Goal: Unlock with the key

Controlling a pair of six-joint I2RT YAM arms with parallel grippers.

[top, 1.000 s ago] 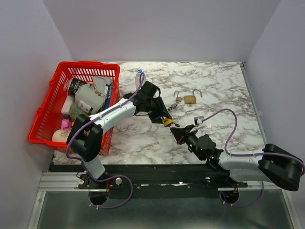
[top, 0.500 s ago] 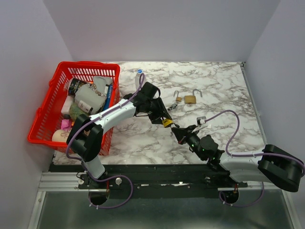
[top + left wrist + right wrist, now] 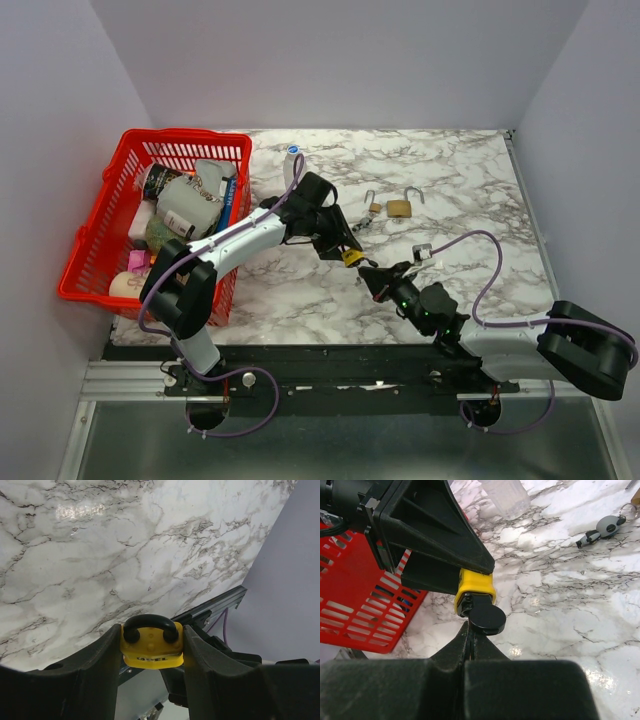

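My left gripper [image 3: 343,250] is shut on a yellow padlock [image 3: 351,257] and holds it above the marble table. In the left wrist view the padlock [image 3: 150,649] sits clamped between the gripper's [image 3: 150,636] two fingers, black shackle up. In the right wrist view a key with a round black head [image 3: 487,619] sticks out of the padlock's [image 3: 475,586] underside. My right gripper [image 3: 471,630] is shut just below the key head, its tips touching the head's lower edge with nothing visible between them. It also shows in the top view [image 3: 369,275].
A red basket [image 3: 88,240] full of items stands at the left, also in the right wrist view [image 3: 350,595]. A brass padlock [image 3: 399,208], a small open padlock [image 3: 373,205] and a key fob [image 3: 360,225] lie behind. A clear bottle [image 3: 293,160] stands near the basket.
Almost nothing. The right arm has shifted very slightly; the left gripper still holds the padlock in the same spot.
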